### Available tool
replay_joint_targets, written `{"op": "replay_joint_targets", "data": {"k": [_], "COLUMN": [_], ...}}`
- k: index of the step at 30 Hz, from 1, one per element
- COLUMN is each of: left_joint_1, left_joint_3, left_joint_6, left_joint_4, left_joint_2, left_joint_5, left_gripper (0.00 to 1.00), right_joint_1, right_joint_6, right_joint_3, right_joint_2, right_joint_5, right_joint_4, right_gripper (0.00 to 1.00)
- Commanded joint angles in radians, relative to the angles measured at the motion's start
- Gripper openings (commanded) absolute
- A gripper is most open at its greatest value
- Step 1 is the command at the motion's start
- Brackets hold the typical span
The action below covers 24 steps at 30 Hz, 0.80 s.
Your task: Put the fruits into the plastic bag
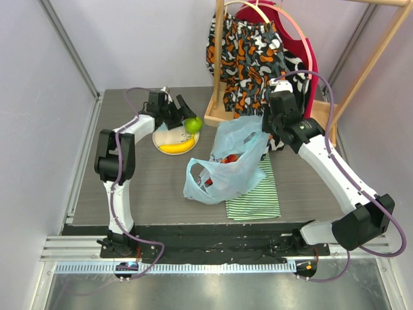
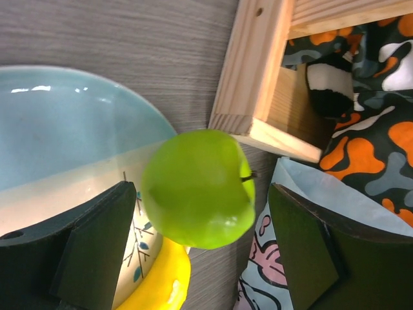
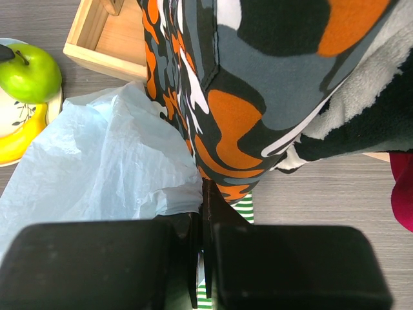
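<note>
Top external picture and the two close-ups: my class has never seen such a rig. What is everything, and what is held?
Two robot arms stand at a table's near edge. The wide picture looks down from above; each close-up comes from a camera on one wrist. The left gripper is open around a green apple, by a plate with a banana. The right gripper pinches a blue plastic bag holding strawberries, lying partly on a striped cloth. A patterned garment hangs behind.

We look down from above the near edge over the whole worktop (image 1: pixel 155 184), while both wrist cameras sit close near the far edge, sharing the green apple (image 1: pixel 193 124).
</note>
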Motion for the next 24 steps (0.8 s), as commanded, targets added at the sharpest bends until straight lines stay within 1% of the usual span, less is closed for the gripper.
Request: {"op": "replay_joint_targets", "data": {"k": [1,8,9,15,18,19,21,22,24], "left_joint_1": [0.013,0.017,0.019,0.022,0.024,0.024,0.027,0.028,0.033], "left_joint_3": [-0.02,-0.025,-0.029,-0.04,-0.048,-0.049,-0.06,-0.063,-0.072], "left_joint_6": [-0.048,-0.082,-0.09,-0.144,-0.159,-0.162,-0.167,-0.168,-0.174], "left_joint_4": [0.067,0.076,0.113,0.171,0.191,0.193,0.207,0.21,0.221], "left_joint_2": [0.007,0.05,0.054,0.081,0.086,0.087,0.086,0.08,0.077], "left_joint_5": [0.019,0.053,0.059,0.102,0.111,0.113,0.111,0.111,0.111], "left_gripper": [0.89,0.89,0.88,0.82,0.75,0.68,0.6,0.52,0.44], "right_joint_1": [-0.005,-0.003,-0.005,-0.003,-0.003,-0.003,-0.005,-0.003,-0.003], "right_joint_6": [0.0,0.001,0.001,0.001,0.001,0.001,0.001,0.001,0.001], "right_joint_3": [0.007,0.008,0.01,0.01,0.01,0.011,0.01,0.01,0.01], "right_joint_2": [-0.003,0.007,0.008,0.013,0.016,0.016,0.016,0.016,0.017], "right_joint_5": [-0.003,-0.011,-0.009,-0.012,-0.011,-0.012,-0.012,-0.012,-0.012], "right_joint_4": [0.031,0.031,0.032,0.032,0.032,0.034,0.034,0.032,0.034], "right_gripper": [0.01,0.01,0.01,0.01,0.01,0.01,0.01,0.01,0.01]}}
